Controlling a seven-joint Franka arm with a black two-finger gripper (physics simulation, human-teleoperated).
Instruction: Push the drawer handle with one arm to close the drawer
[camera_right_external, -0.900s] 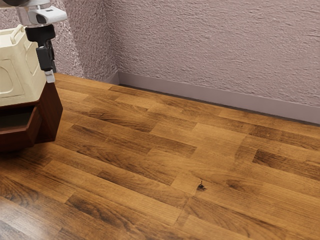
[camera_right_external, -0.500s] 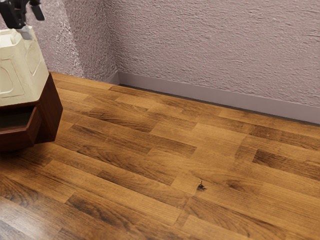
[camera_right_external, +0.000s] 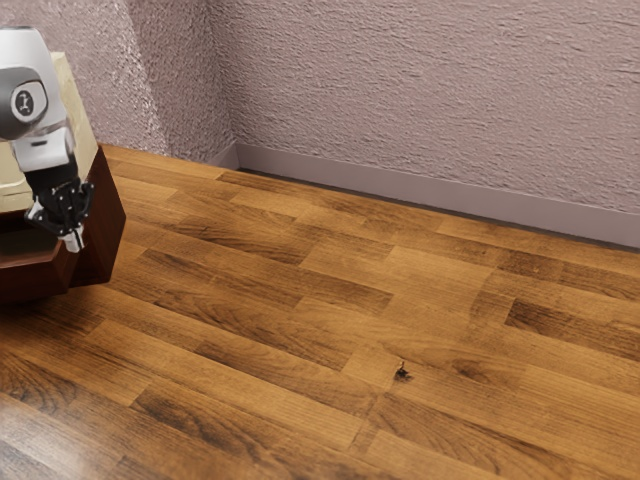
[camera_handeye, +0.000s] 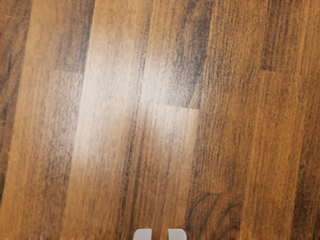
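I position the black two-finger tool near the open, reddish-brown wooden drawer. The tool's pale fingertips stand slightly spread.

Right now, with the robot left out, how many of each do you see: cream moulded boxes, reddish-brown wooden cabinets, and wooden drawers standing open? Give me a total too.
Cream moulded box: 1
Reddish-brown wooden cabinet: 1
Open reddish-brown wooden drawer: 1
Total: 3
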